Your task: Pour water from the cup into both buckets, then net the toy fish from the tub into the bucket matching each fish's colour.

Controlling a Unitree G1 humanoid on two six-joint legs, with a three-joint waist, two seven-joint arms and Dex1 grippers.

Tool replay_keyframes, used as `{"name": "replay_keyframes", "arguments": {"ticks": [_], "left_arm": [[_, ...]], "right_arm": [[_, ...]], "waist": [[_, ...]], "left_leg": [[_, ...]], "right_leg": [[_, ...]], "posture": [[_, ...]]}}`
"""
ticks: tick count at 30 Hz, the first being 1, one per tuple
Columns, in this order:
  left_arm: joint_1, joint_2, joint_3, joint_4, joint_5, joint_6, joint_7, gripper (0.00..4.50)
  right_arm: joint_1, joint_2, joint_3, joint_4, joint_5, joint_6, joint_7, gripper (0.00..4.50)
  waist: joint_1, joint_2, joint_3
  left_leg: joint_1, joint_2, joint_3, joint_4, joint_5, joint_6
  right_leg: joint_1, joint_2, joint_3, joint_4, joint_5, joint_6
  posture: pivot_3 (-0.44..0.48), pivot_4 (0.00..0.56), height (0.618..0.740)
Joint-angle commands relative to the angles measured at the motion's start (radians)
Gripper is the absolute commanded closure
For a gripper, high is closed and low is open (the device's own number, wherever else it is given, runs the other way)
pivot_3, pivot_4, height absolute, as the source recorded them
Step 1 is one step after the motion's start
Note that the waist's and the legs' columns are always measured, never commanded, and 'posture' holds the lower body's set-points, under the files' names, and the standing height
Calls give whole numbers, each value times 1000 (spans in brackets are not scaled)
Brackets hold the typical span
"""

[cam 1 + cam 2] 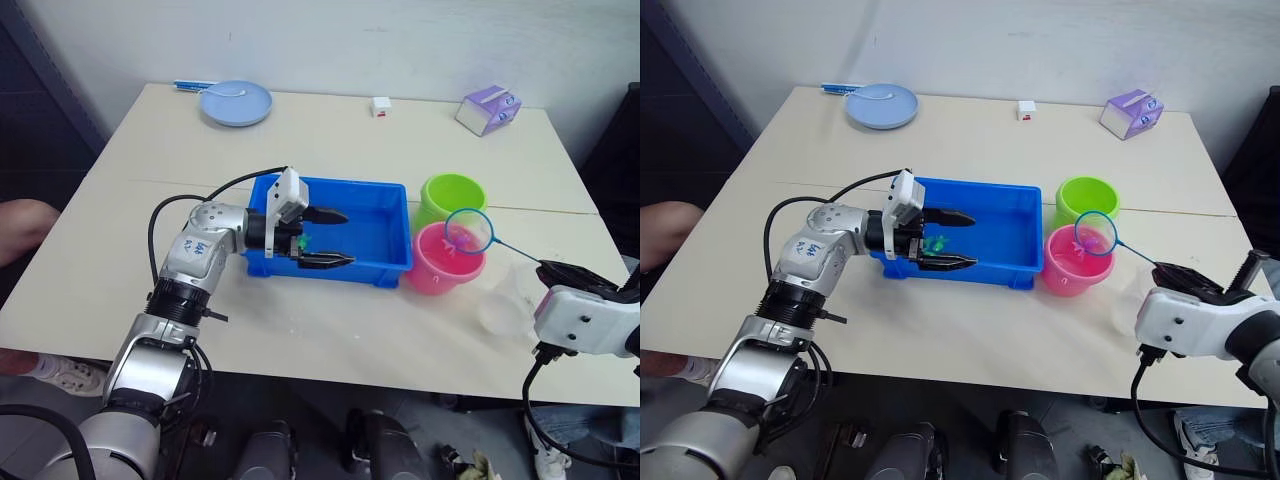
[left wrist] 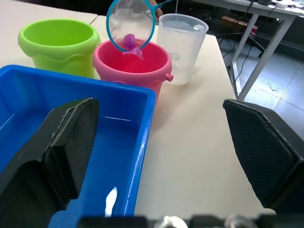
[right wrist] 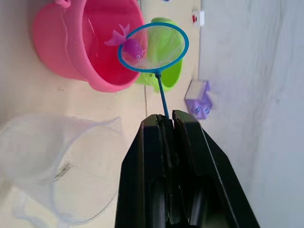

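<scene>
Right gripper [image 3: 166, 124] sits at the right table edge, fingers pressed together on the thin blue handle of a small net [image 3: 153, 46]. The net's round hoop is held out ahead of the gripper, above the pink bucket [image 1: 447, 260]. A pink fish [image 3: 127, 45] lies in the mesh at the hoop's rim, directly over the bucket's mouth. It has not dropped in.

Pink bucket stands just off the right end of the blue tub [image 1: 371, 242], with the green bucket [image 1: 451, 197] touching it on the far side. Both are upright. The clear cup [image 2: 181, 47] stands upright on the table between the pink bucket and the right gripper, close to both; the net handle passes above it.

Left gripper [image 1: 326, 238] reaches in over the tub's left half, fingers spread wide and holding nothing, one over the interior, the other along the near wall. A green fish [image 1: 935, 242] lies in the tub between the fingers near their base.

Far side of table [image 1: 330, 330]: pale blue plate [image 1: 236, 102] with a spoon in it, a small white box [image 1: 381, 106], a purple carton [image 1: 487, 108].
</scene>
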Motion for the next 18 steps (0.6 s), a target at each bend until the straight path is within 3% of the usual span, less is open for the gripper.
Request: {"name": "replay_keyframes", "arguments": {"ticks": [1,10,14,18], "left_arm": [[-27,-2,24,1,6,-21,-5,0],[-30,-1,31,0,16,-17,6,0],[-39,-3,36,5,19,-17,12,0],[-41,-4,38,6,23,-21,13,0]], "right_arm": [[-23,6,-13,15,-19,-60,26,3744],[-88,4,38,34,-31,-137,96,3744],[-143,5,-24,101,-123,-143,47,3744],[-110,9,11,83,-72,-190,124,3744]], "waist": [[0,0,0],[1,0,0],[0,0,0],[0,0,0]], "left_leg": [[0,0,0,0,0,0],[0,0,0,0,0,0],[0,0,0,1,0,0],[0,0,-1,0,0,0]], "right_leg": [[0,0,0,0,0,0],[0,0,0,0,0,0],[0,0,-1,0,0,0],[0,0,-1,0,0,0]], "posture": [[0,150,739],[0,150,739],[0,150,739],[0,150,739]]}}
